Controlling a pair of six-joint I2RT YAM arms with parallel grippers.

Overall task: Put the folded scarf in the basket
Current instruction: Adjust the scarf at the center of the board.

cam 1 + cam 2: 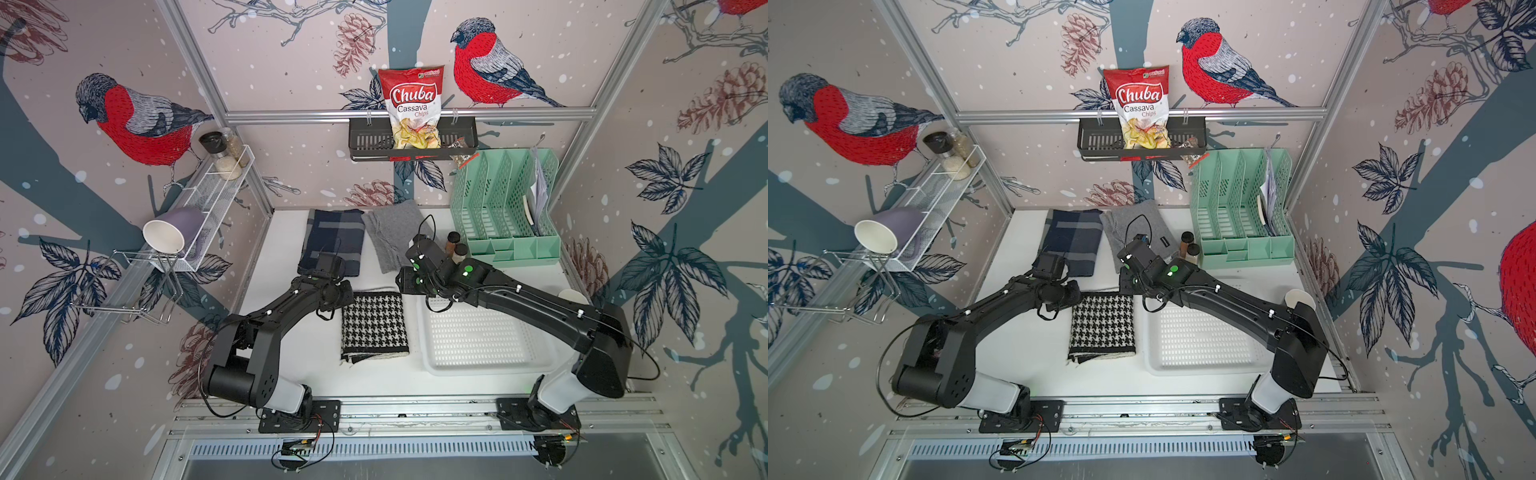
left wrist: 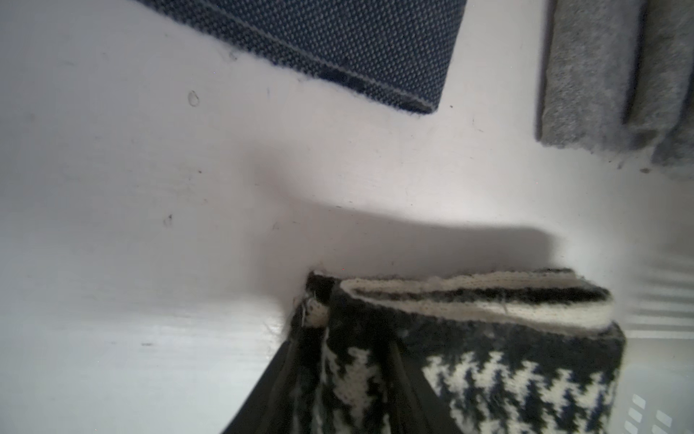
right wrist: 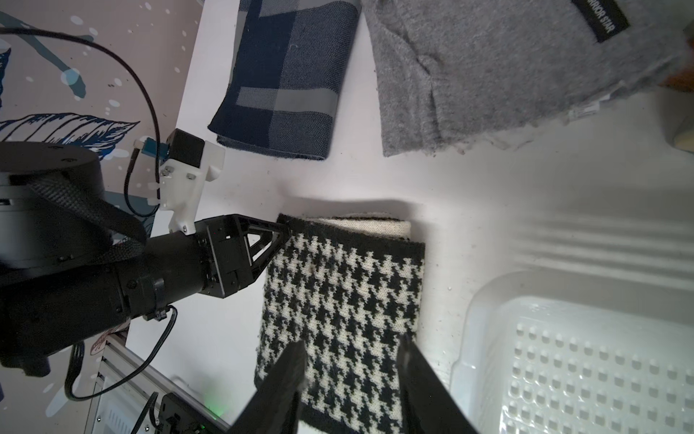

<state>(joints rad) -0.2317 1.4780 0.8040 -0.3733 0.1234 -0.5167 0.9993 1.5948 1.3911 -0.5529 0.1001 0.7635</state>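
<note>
The left gripper was closing on the scarf at its far-left corner; the right gripper, jaws parted, likely needed the far-right corner; lift level.

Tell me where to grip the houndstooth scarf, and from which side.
Pinch the scarf at its two far corners, through all the layers: left gripper from the left, right gripper from the basket side. It lies flat, so only its thick edges offer a bite; two corners should keep the fold.
</note>
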